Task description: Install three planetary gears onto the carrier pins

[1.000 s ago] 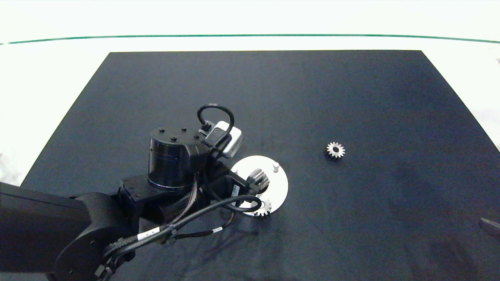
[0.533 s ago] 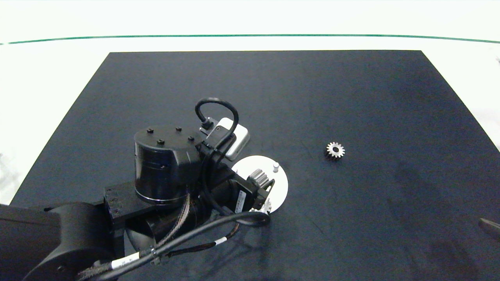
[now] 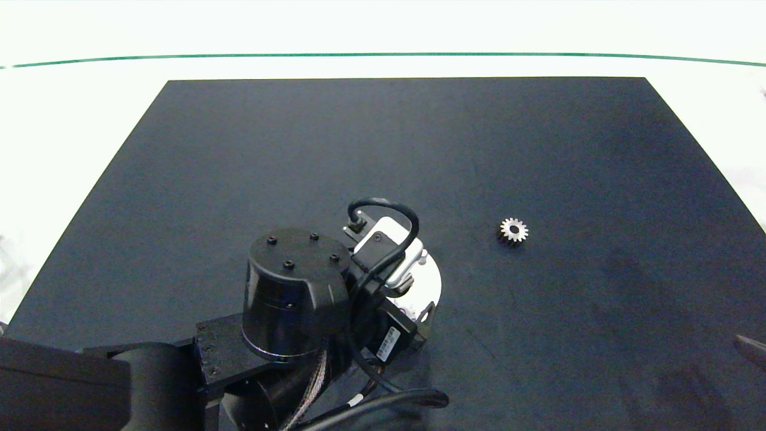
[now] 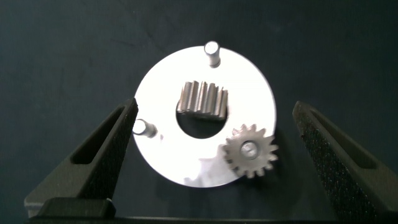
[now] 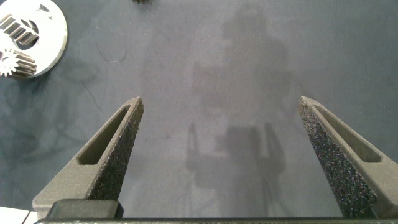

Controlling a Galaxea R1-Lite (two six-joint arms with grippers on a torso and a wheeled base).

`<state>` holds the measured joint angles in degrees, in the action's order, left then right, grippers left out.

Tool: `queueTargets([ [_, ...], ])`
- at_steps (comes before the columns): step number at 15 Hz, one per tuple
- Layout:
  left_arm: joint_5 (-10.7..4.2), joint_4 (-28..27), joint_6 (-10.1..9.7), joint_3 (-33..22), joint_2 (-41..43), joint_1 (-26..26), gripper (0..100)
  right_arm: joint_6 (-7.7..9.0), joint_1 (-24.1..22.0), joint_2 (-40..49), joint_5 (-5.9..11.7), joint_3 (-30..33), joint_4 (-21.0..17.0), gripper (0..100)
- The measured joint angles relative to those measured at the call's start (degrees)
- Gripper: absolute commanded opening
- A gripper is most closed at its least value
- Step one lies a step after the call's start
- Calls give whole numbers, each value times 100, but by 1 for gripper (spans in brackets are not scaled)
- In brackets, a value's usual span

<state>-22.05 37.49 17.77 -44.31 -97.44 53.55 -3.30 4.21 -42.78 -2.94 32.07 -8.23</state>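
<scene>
My left claw (image 4: 211, 155) has let go and now gapes wide over the disc (image 4: 249, 81); the dropped gear (image 4: 203, 101) lies sideways in its hole, unseated.

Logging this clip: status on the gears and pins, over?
Left gripper open over disc. One gear on pin, one lying tipped in centre hole, third loose on mat. Right gripper open, idle.

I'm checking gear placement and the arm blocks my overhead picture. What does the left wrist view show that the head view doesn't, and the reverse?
Only the left wrist view: one gear seated on a pin, another gear lying on its side at the central hole, two bare pins, and the open left tool straddling the disc.
Only the head view: the third gear loose on the black mat, to the right.
Both: the white disc.
</scene>
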Motion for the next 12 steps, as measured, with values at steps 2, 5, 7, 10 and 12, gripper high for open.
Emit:
queueTargets([
  [2,-16,-20,507,0,-27,-69,100,-2,0,13,-1,0,-6,100],
  [5,-43,-240,766,-76,-41,-196,100,-63,0,20,0,0,-6,100],
  [7,-57,-552,767,-108,-38,-232,100,-138,4,22,-9,-2,-1,100],
  [10,-66,-833,763,-185,-33,-251,100,-146,9,22,-30,-22,0,100],
  [12,-66,-1111,741,-345,-18,-243,100,-149,9,22,-50,-30,2,100],
])
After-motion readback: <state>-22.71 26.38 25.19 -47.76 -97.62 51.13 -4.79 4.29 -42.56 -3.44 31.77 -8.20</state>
